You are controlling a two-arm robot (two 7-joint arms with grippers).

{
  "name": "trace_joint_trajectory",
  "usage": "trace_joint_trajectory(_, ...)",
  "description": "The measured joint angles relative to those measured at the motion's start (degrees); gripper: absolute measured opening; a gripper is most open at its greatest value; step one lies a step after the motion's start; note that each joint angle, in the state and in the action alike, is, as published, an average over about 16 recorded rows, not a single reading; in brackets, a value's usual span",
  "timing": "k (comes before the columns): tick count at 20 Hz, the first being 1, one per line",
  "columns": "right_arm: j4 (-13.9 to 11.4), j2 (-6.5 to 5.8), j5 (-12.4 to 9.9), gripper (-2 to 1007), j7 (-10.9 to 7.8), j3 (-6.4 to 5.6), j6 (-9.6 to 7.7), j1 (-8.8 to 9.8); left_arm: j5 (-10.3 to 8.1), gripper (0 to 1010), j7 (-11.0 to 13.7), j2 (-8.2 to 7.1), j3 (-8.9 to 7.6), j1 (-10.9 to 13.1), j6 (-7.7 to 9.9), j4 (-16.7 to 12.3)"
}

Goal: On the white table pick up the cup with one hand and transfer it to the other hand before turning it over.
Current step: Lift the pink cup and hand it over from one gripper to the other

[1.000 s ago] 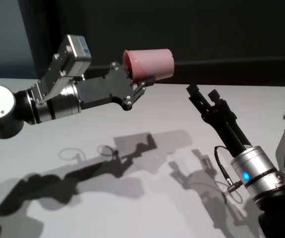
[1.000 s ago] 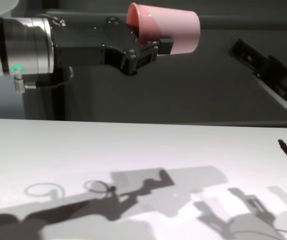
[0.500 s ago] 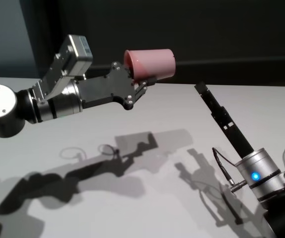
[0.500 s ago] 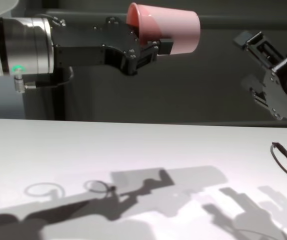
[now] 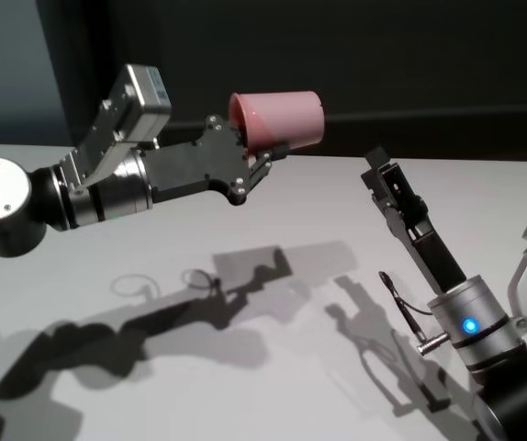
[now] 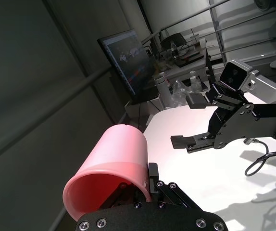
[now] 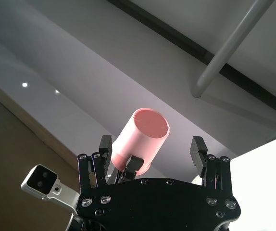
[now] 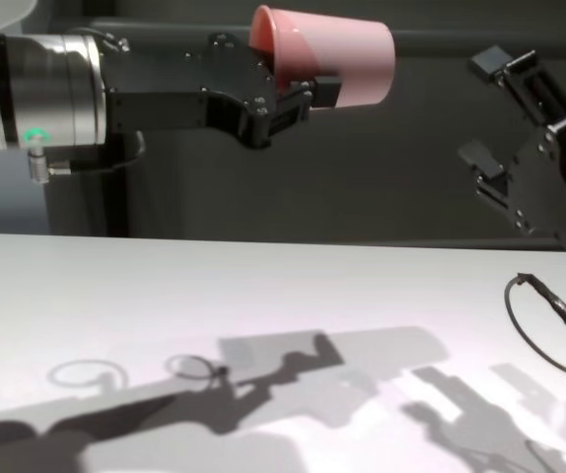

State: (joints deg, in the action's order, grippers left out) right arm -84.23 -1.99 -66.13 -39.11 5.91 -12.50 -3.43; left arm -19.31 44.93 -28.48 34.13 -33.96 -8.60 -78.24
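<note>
the left gripper (image 5: 262, 158), on the green-lit arm (image 8: 41, 94), is pinched on the cup (image 5: 277, 118) at its rim: one finger (image 8: 322, 91) lies along the outer wall, the other sits inside the mouth. the cup is held on its side, well above the white table (image 5: 245, 367), mouth toward the left wrist and base pointing toward the robot's right. it is salmon-pink, smooth, and shows no contents in the left wrist view (image 6: 110, 173).

the right gripper (image 5: 385, 179), on the blue-lit arm (image 5: 470, 326), stands with its fingers spread wide. it is raised off the table, to the right of the cup and somewhat lower, apart from it. in the right wrist view the cup's flat base (image 7: 150, 122) appears between the two spread fingers (image 7: 198, 150), farther off, with no contact. a black cable (image 8: 544, 330) loops beside the right arm's wrist.

shadows of both arms and the cup fall on the tabletop. the background behind the table is dark.
</note>
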Motion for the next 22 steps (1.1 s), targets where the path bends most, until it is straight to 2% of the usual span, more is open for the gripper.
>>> trace_joint_trajectory(6,2.17,0.20,-1.93,1002,-0.99,0.94,-0.65,-1.74,0.00,38,0.00,0.00,0.00,0.00,0.00,0.00)
trace_joint_trajectory(14,4.54,0.66,-2.15,1002,-0.50,2.62,0.23,-4.55,0.00,38,0.00,0.00,0.00,0.00,0.00,0.00)
trace_joint_trajectory(22,8.80,1.10,-2.68,1002,-1.17,4.20,0.84,-8.46,0.00,38,0.00,0.00,0.00,0.00,0.00,0.00)
